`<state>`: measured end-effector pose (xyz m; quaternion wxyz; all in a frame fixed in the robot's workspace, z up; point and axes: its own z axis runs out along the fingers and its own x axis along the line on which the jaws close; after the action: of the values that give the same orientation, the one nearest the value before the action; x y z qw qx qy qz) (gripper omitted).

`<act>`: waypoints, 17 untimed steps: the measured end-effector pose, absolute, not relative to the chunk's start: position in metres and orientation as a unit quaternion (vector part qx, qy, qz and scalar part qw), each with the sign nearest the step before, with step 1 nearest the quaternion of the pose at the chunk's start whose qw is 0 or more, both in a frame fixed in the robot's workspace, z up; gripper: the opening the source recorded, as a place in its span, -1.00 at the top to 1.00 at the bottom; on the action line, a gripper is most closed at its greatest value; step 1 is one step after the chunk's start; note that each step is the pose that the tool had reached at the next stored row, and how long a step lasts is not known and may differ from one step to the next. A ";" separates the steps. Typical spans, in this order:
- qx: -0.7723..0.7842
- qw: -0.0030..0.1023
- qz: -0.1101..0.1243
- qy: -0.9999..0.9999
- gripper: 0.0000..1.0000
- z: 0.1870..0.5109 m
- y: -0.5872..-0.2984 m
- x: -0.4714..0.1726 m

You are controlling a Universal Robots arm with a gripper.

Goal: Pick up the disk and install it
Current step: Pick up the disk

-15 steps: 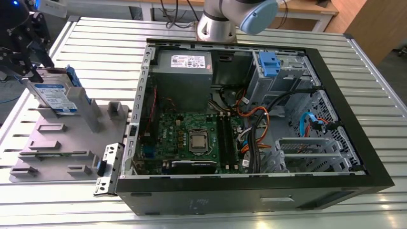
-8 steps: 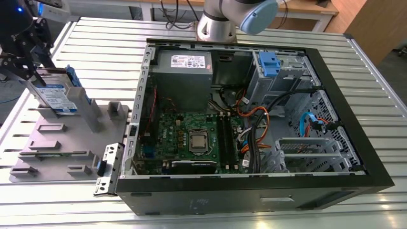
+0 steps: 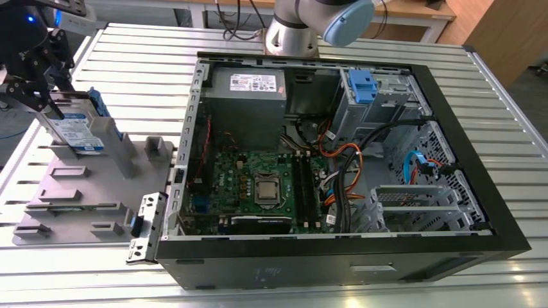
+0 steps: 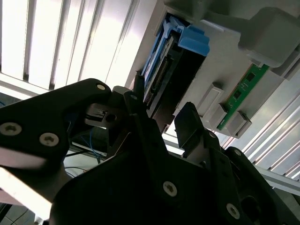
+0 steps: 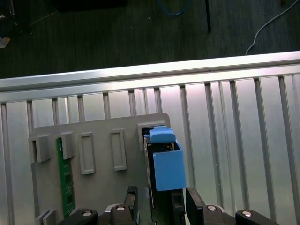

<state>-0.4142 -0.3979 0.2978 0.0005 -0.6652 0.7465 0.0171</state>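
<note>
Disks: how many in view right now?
1. The disk stands upright in the grey fixture at the exterior view's left, beside the case, with the gripper at it. The cage in the case may hide more.

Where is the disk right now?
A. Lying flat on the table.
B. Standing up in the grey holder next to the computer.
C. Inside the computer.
B: the disk stands upright in a slot of the grey holder, outside the computer.

disk (image 5: 168, 168) partly hidden behind gripper (image 5: 161, 197).
</note>
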 end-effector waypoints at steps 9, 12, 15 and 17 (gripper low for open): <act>-0.665 0.001 0.017 0.746 -0.06 0.301 -0.398 -0.414; -0.665 0.001 0.017 0.746 -0.06 0.301 -0.398 -0.414; -0.665 0.001 0.017 0.746 -0.06 0.301 -0.398 -0.414; -0.665 0.001 0.017 0.746 0.09 0.301 -0.398 -0.414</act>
<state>-0.4142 -0.3979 0.3011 0.0005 -0.6652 0.7465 0.0170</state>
